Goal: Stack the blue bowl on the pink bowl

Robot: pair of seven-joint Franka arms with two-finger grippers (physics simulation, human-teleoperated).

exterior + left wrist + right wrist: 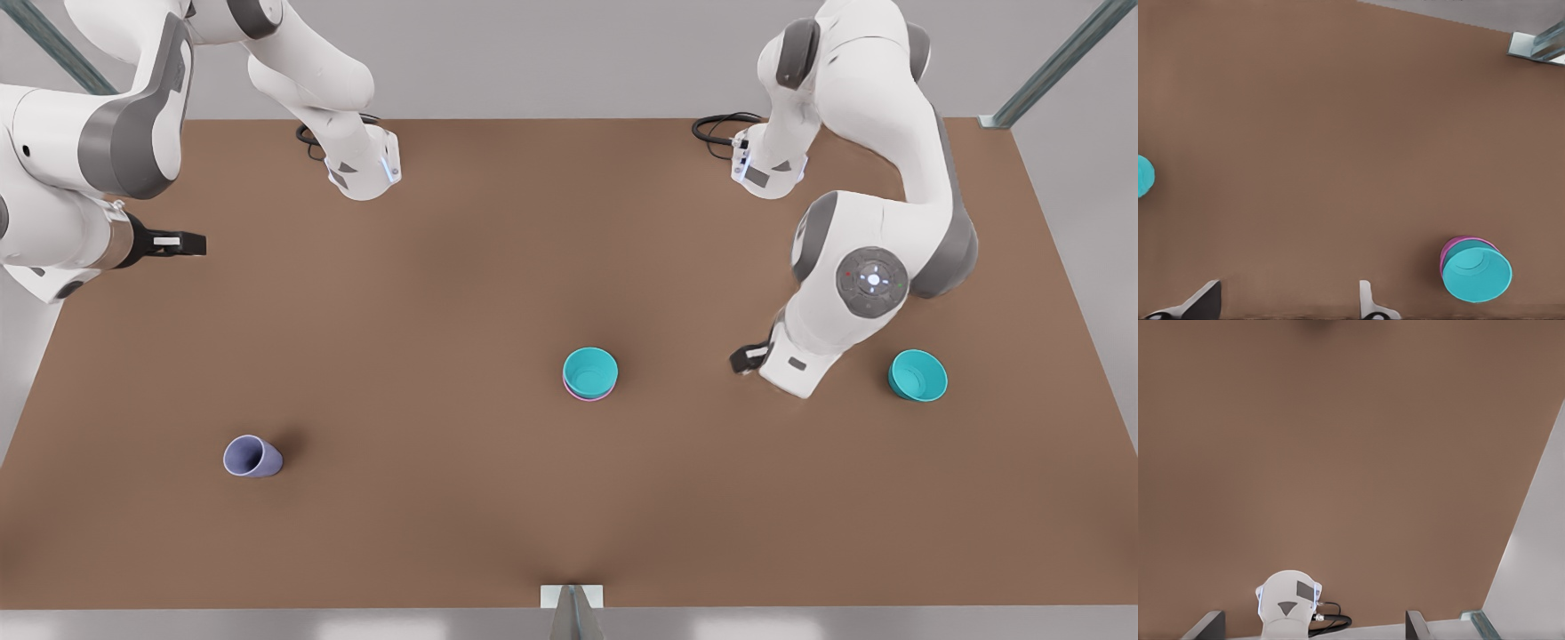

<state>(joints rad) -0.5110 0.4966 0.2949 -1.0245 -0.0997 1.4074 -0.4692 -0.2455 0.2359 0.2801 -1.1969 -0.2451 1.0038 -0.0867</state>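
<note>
The blue bowl [590, 370] sits nested inside the pink bowl [585, 396] near the table's middle, with only a thin pink rim showing beneath it. From the left wrist view, the blue bowl [1476, 271] covers most of the pink bowl [1450, 248]. My left gripper [743, 358] [1286, 303] hangs open and empty toward the front view's right of that stack, apart from it. Far off at the front view's left edge, my right gripper [188, 242] [1310, 625] waits open above bare table, holding nothing.
A second teal bowl [917, 375] [1141, 175] stands at the front view's right, beyond the left arm. A lavender cup [252, 457] lies toward the front left. The arm bases with cables [364, 169] [1289, 603] sit at the table's back.
</note>
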